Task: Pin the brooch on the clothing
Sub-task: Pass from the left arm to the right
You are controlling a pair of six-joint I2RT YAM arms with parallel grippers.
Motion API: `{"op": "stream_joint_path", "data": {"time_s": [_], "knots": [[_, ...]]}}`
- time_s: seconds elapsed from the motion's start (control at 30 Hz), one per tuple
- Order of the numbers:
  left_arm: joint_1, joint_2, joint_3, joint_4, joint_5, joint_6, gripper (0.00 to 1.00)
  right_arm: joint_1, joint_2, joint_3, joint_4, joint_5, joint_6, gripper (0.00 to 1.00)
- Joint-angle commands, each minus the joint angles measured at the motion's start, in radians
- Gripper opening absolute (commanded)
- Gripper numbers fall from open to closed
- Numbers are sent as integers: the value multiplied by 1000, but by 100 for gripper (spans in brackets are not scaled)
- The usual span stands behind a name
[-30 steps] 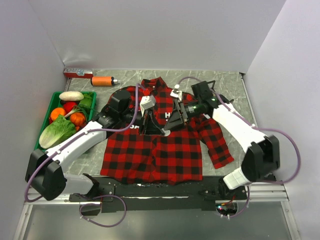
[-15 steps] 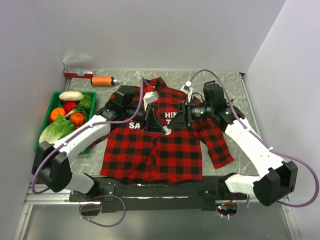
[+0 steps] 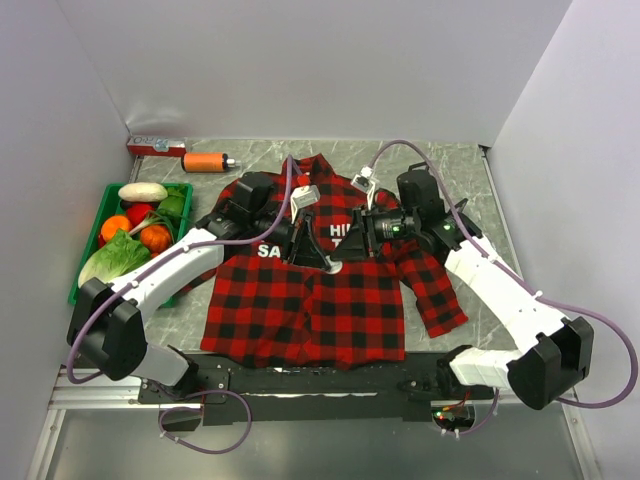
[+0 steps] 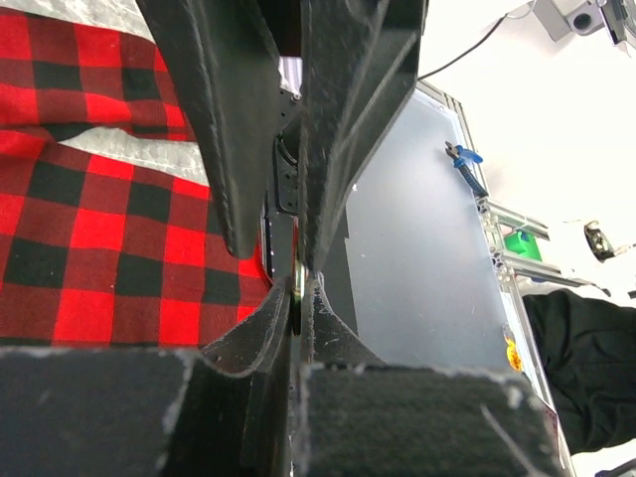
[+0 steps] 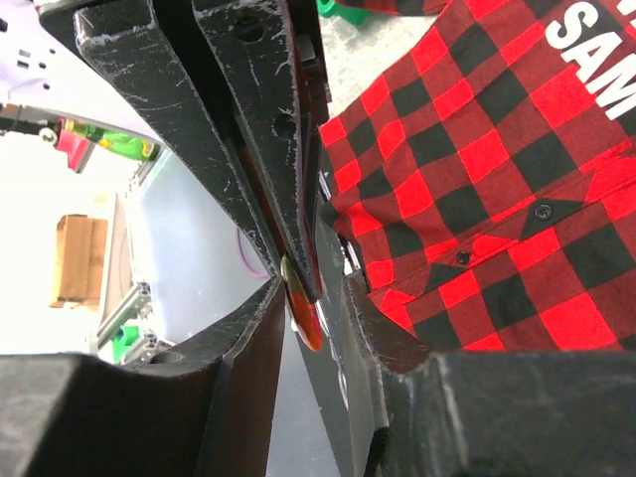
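The clothing, a red-and-black plaid shirt (image 3: 300, 310) with white lettering, lies flat in the middle of the table. It also shows in the left wrist view (image 4: 99, 229) and the right wrist view (image 5: 477, 149). The brooch (image 5: 306, 323) is a small red disc with a gold rim, seen edge-on in the left wrist view (image 4: 295, 285). My left gripper (image 3: 322, 258) (image 4: 299, 290) is shut on it just above the shirt's button line. My right gripper (image 3: 340, 258) (image 5: 316, 298) meets it tip to tip, jaws a little apart on either side of the brooch and the left fingertips.
A green crate (image 3: 100, 200) of vegetables stands at the left. An orange bottle (image 3: 205, 161) and a red box (image 3: 150, 147) lie by the back wall. Grey walls close in the left, back and right sides.
The right arm has swung out to the right and its wrist has drawn back a little. The left wrist has shifted slightly toward the back. Both grippers stay together over the shirt's middle.
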Motion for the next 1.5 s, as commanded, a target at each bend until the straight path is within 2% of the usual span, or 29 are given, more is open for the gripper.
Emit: {"op": "stream_joint_path", "data": {"time_s": [0.0, 0.07, 0.2, 0.33, 0.47, 0.6, 0.67, 0.83, 1.0, 1.4, 1.47], "knots": [[-8, -16, 46, 32, 2, -2, 5, 17, -3, 12, -15, 42, -36, 36], [-8, -25, 41, 45, -12, -5, 4, 18, -17, 4, -15, 89, -20, 39], [-7, -41, 20, 101, -82, -63, 5, 4, -81, -5, 11, 160, 40, 58], [-1, -48, -37, 256, -174, -210, 6, -3, -173, -82, 178, 229, 150, 64], [4, -62, -97, 413, -200, -344, 4, -3, -250, -197, 307, 269, 221, 65], [4, -88, -155, 560, -204, -442, 5, -3, -285, -258, 365, 297, 243, 62], [4, -97, -160, 572, -205, -453, 6, -2, -301, -265, 384, 306, 250, 61], [4, -114, -173, 611, -205, -471, 7, -5, -298, -248, 339, 338, 224, 50], [4, -107, -181, 647, -182, -505, 7, -2, -316, -260, 367, 324, 227, 41], [4, -82, -198, 740, -145, -574, 8, -2, -305, -277, 465, 243, 250, 34], [4, -80, -196, 732, -145, -573, 9, -2, -305, -277, 468, 229, 252, 30]]}}
